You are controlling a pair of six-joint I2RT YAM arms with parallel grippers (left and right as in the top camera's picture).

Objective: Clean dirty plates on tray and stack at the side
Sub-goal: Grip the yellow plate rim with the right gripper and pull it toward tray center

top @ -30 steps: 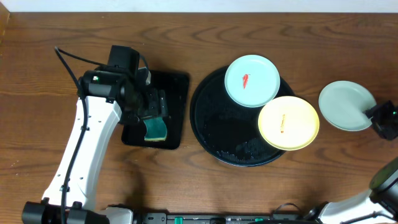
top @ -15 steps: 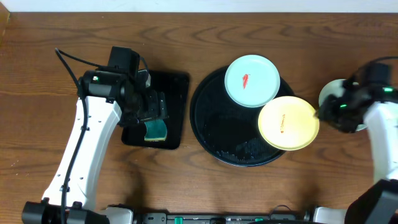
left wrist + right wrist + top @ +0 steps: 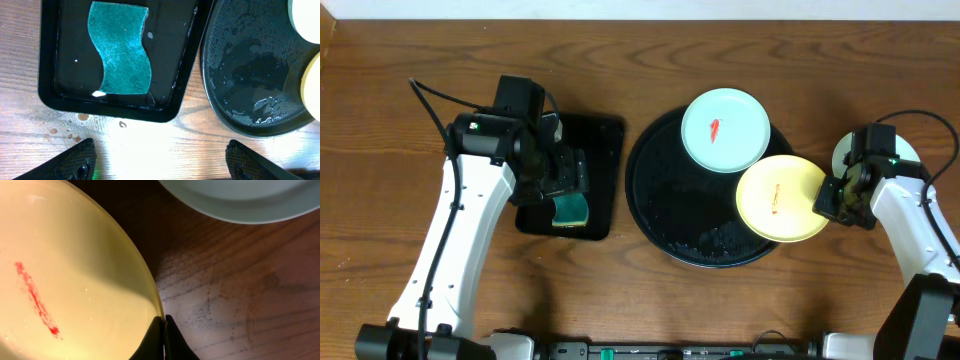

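1. My left arm reaches out over the rectangular tray (image 3: 605,150); my left end effector (image 3: 165,162) hangs above its near rim, jaws spread wide, holding nothing.
2. My right arm is bent inward; my right end effector (image 3: 163,339) is closed, fingertips together right at the yellow plate (image 3: 775,200)'s rim; I cannot tell whether the rim is pinched.
3. A green sponge (image 3: 120,47) lies in the rectangular tray, ahead of my left end effector.
4. The round tray (image 3: 665,200), wet, carries the yellow plate on its right rim and a blue-green plate (image 3: 725,130) on its far rim; both have red smears.
5. A second blue-green plate (image 3: 240,197) sits on the desk (image 3: 620,290) just ahead of my right end effector; bare desk lies to its right.
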